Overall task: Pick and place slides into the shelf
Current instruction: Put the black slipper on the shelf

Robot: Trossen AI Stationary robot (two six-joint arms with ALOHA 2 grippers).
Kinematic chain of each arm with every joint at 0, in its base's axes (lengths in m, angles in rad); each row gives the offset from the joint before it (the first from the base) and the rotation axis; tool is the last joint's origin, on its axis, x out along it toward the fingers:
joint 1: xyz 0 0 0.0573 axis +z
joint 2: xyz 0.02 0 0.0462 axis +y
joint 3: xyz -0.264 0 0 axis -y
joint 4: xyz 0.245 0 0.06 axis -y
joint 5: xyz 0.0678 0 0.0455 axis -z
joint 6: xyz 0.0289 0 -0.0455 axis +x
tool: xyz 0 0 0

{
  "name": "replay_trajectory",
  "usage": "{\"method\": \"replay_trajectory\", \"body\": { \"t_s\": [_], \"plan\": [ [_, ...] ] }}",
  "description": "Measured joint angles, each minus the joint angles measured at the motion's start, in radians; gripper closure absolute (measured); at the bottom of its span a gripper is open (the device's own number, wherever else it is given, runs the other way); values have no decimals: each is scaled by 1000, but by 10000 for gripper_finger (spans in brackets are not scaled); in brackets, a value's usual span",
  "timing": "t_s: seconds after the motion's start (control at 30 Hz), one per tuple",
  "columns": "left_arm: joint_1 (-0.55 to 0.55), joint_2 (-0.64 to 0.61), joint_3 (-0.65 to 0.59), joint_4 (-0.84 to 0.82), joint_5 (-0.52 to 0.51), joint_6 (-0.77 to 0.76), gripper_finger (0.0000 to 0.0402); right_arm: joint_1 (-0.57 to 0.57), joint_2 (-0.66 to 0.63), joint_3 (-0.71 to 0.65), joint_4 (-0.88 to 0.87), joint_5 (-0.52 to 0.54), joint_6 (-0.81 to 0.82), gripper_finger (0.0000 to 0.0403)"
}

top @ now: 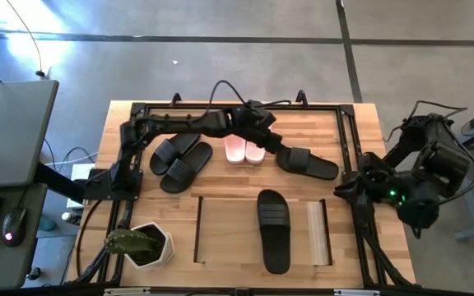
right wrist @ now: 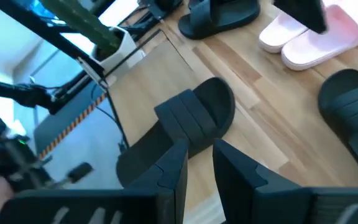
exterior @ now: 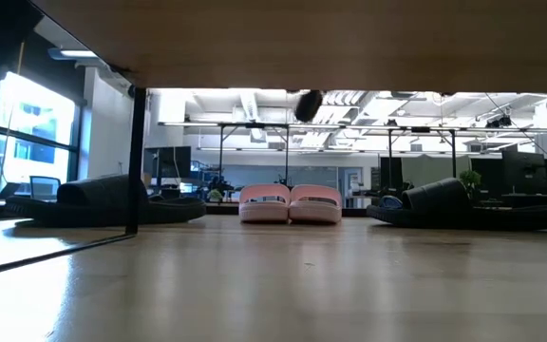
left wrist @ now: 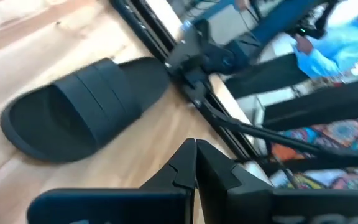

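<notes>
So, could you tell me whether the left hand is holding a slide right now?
No, the left hand is shut on nothing, with the nearest black slide lying apart on the table.

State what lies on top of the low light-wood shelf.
One black slide sandal lies on the light-wood shelf, toe end overhanging its front edge. Nothing sits beneath the top panel.

Four black slides on the desk (top: 352, 131): a pair (top: 179, 160) at the far left, one single (top: 307, 161) at the far right, one (top: 273, 228) on top of the shelf (top: 220, 230). Two pink-and-white slides (top: 244, 150), side by side. One shelf. One white plant pot (top: 166, 252) with one cactus (top: 130, 240). Two arms, one at each side.
</notes>
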Motion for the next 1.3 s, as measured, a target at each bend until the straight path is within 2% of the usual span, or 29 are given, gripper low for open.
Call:
{"method": "replay_trajectory", "body": {
  "t_s": [0.17, 0.33, 0.43, 0.5, 0.63, 0.83, 0.9, 1.07, 1.17, 1.23, 1.3],
  "plan": [
    [-9, 37, 12, 4, -64, -25, 401, -20, 0, 0, 0, -10, 56, 336],
    [-7, 41, 11, 4, -54, -9, 401, -83, 0, -1, 1, -9, 29, 336],
    [-7, 40, 11, 2, -6, 34, 401, -133, 1, -1, 33, -32, -19, 336],
    [-7, 40, 11, 2, 56, 47, 401, -170, 8, -1, 115, -73, -100, 336],
    [-7, 40, 11, -1, 195, 90, 401, -218, 53, -1, 409, -224, -384, 336],
    [-7, 40, 11, 1, 282, 154, 401, -305, 147, -1, 779, -472, -717, 336],
    [-6, 40, 11, 0, 310, 173, 401, -364, 177, -1, 886, -585, -822, 336],
    [-7, 40, 11, -1, 347, 203, 401, -563, 248, -1, 1149, -951, -1061, 336],
    [-7, 40, 10, -1, 348, 209, 401, -696, 249, -1, 1114, -1039, -1137, 336],
    [-7, 40, 10, -2, 354, 209, 401, -778, 215, -1, 1008, -1021, -1178, 336],
    [-7, 40, 10, -8, 362, 210, 401, -843, 165, -2, 917, -939, -1251, 336]
  ]
}}
